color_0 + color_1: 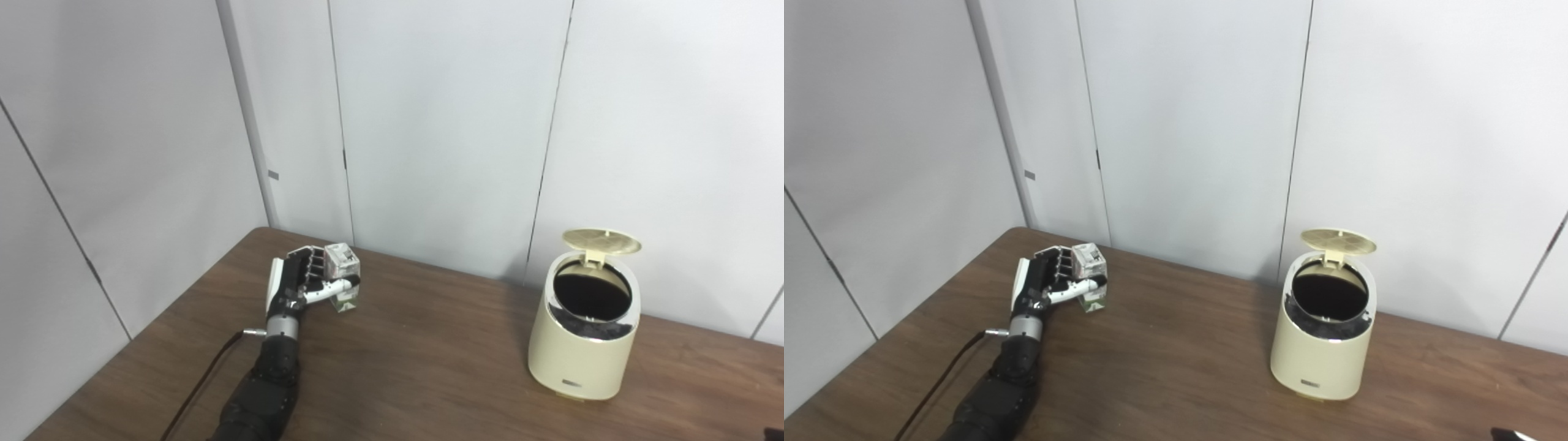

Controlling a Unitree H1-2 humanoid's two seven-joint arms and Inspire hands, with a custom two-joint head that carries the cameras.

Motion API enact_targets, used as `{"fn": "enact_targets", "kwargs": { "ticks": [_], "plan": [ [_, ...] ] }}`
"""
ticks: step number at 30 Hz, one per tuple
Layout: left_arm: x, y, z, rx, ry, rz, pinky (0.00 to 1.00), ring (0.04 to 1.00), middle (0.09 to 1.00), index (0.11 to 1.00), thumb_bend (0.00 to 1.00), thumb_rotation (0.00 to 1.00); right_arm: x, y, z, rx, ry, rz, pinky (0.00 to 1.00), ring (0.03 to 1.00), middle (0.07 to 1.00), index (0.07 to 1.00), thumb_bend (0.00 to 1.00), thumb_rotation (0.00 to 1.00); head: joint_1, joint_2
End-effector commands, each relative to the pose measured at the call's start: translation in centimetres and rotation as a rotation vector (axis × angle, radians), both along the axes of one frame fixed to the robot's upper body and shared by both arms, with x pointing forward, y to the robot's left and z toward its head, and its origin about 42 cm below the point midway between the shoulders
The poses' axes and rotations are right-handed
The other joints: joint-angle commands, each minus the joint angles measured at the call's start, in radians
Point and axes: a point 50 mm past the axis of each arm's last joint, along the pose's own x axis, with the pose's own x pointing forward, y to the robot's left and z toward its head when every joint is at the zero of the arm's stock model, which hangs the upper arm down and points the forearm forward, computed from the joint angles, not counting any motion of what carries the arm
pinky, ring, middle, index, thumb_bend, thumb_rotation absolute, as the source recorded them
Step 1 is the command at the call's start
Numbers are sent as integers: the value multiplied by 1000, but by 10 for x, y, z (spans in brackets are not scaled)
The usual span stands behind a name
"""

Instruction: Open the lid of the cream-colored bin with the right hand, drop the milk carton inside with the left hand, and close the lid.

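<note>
Left hand (301, 278) is wrapped around the small white milk carton (342, 275) at 9 o'clock on the brown wooden desk (429, 361). Cream-colored round bin (585, 327) at 3 o'clock, its lid (601, 241) already up, so dropping and closing are left.

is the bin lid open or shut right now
Open. The lid stands tipped up behind the rim of the cream-colored bin, hinged at the back, and the dark round opening below it is uncovered.

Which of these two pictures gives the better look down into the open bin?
The left eye view: the cream-colored bin sits larger there, with more of its dark opening showing under the raised lid. The right eye view shows the same bin, slightly smaller, with the opening equally dark; neither reveals its contents.
</note>
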Motion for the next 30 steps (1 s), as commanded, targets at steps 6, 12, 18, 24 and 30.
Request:
{"fn": "enact_targets", "kwargs": {
  "ticks": [6, 12, 18, 24, 30],
  "plan": [
    [10, -32, 30, -6, -151, -101, 430, 454, 492, 490, 505, 0, 8, 3, 15, -4, -85, 11, 400, 630, 790, 767, 932, 576, -38, -6],
    [9, -58, 59, 4, -272, -212, 446, 455, 499, 486, 504, 0, 15, 10, 19, -12, -91, 5, 420, 656, 807, 791, 860, 483, -79, -8],
    [5, -86, 96, 27, -394, -336, 449, 448, 500, 495, 504, 0, 20, 15, 19, -3, -88, 1, 497, 699, 825, 812, 826, 417, -121, -13],
    [1, -121, 136, 68, -475, -437, 455, 450, 498, 502, 503, 0, 20, 23, 23, 43, -83, 1, 569, 735, 848, 832, 750, 195, -174, -13],
    [4, -153, 155, 68, -538, -544, 426, 439, 500, 512, 501, 0, 20, 35, 30, 27, -105, 7, 616, 733, 852, 854, 705, 32, -231, -20]
  ]
}}
